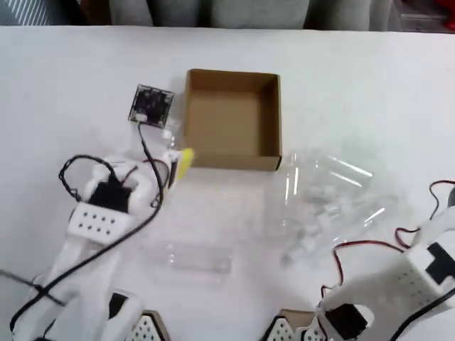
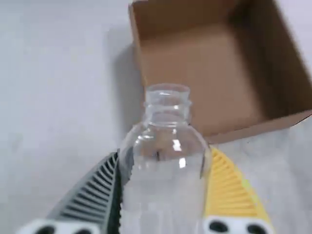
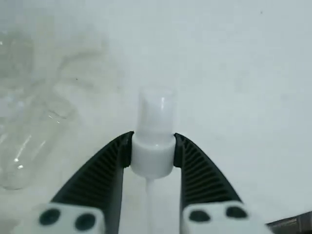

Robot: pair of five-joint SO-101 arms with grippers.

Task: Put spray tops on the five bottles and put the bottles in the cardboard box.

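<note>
No words, numbers, labels or signs can be read on the cardboard box, the bottle, the spray top or the tabletop.

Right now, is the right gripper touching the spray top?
Touching. The right wrist view shows the right gripper closed on the spray top, both fingers pressed against its white collar with no gap.

White arms carry black and red cables; left gripper has grey and yellow ribbed fingers, right gripper black.

Bright, even light; soft shadows
</note>
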